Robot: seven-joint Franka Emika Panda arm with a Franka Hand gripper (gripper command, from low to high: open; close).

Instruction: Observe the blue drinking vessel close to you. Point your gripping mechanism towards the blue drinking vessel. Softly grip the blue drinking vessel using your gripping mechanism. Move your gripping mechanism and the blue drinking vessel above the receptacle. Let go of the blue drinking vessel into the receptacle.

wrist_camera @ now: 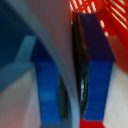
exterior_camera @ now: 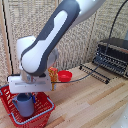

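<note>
Your gripping mechanism [exterior_camera: 24,91] is clamped on the rim of the blue drinking vessel [exterior_camera: 24,104], which sits down inside the receptacle [exterior_camera: 44,111]. Behind the basket you see a small red bowl [exterior_camera: 65,76], then a dark oven [exterior_camera: 114,55].

A lab-like mock kitchen: pale wooden tabletop [exterior_camera: 95,102], black toaster oven [exterior_camera: 114,54], reed-screen backdrop [exterior_camera: 30,20].
</note>
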